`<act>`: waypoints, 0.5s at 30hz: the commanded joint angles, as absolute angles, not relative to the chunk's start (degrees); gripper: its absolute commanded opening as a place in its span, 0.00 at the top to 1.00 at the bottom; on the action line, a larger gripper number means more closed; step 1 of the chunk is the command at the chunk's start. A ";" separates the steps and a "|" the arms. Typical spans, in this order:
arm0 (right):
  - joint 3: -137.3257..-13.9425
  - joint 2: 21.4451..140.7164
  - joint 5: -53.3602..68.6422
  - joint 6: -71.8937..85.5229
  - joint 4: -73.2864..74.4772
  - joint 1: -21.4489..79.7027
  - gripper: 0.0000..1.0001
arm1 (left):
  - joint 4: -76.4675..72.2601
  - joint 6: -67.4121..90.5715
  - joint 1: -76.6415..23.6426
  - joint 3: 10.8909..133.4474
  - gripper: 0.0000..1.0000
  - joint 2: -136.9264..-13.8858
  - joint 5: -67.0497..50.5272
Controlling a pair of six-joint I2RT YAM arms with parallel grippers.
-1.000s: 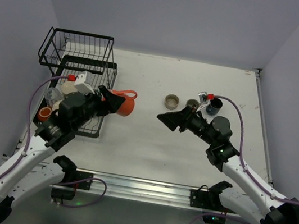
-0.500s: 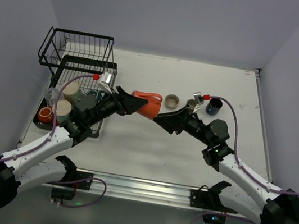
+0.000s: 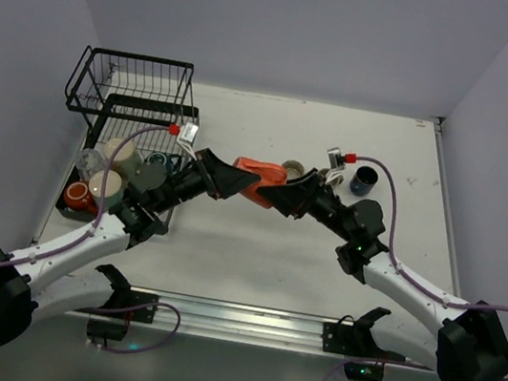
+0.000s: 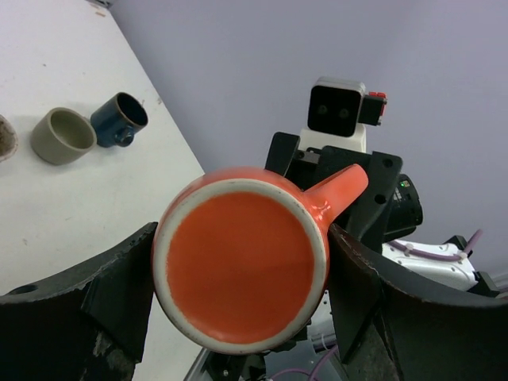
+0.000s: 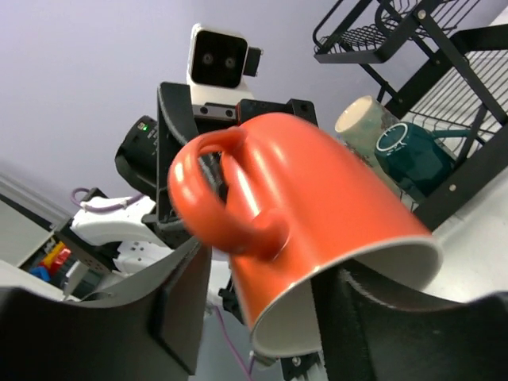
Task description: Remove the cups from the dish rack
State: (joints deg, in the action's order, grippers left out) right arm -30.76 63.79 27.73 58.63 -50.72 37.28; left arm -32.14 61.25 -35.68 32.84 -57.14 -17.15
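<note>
The left claw is squeezed shut on the orange mug. Its two black fingers press on the mug's round sides. The mug lies on its side, up in the air over the middle of the table. The left wrist view shows its flat bottom, shiny orange with a pale ring round the rim, and its fat handle sticks out.

The right claw is partly open, with one finger at the mug's open end and the other outside, by the handle. I cannot tell if the fingers touch it.

Both claws hide most of the mug from above. A round grey-olive cup peeks out behind them, nearer the far edge. A dark blue cup stands toward the right edge. In the left wrist view, another cup is cut off at the side.

The dish rack is thin black wire, at the far left corner. In it are a cream cup, a beige cup, a dark teal mug and a little orange-brown cup. The clear glass is hard to make out. The left arm covers part of the rack.
</note>
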 commanded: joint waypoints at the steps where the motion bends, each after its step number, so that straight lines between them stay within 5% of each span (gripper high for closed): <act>1: -33.40 66.27 26.19 61.08 -60.11 37.97 0.48 | -41.22 63.37 -36.82 34.11 0.84 -54.85 -18.20; 5: -33.31 67.24 24.62 61.26 -60.38 39.81 0.60 | -40.61 63.19 -37.00 32.96 0.70 -52.83 -18.02; 7: -32.44 66.54 23.56 61.70 -60.99 39.99 0.80 | -39.29 62.93 -37.09 32.17 0.63 -51.60 -17.84; 9: -31.12 65.31 21.36 61.61 -60.13 40.08 0.97 | -36.50 61.62 -37.09 31.91 0.40 -50.10 -17.84; 11: -31.99 62.85 20.57 60.04 -53.55 40.08 1.00 | -31.14 58.64 -37.09 33.56 0.19 -48.87 -16.62; 15: -34.97 59.60 17.85 53.46 -40.45 40.08 1.00 | -9.47 46.88 -37.18 39.28 0.00 -44.75 -10.56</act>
